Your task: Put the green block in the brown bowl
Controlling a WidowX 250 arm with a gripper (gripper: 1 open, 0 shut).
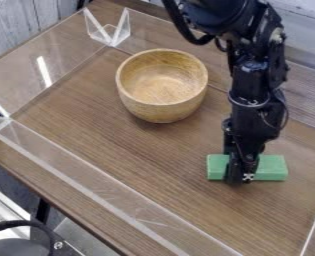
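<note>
The green block (267,171) lies flat on the wooden table at the right front. My gripper (244,172) stands straight down over its middle, black fingers shut on the block, which still rests on the table. The brown bowl (161,84) sits empty to the upper left of the gripper, about a bowl's width away from the block.
A clear plastic wall (66,170) runs along the table's left and front edges. A small clear stand (108,28) sits at the back left. The black arm (253,50) rises to the upper right of the bowl.
</note>
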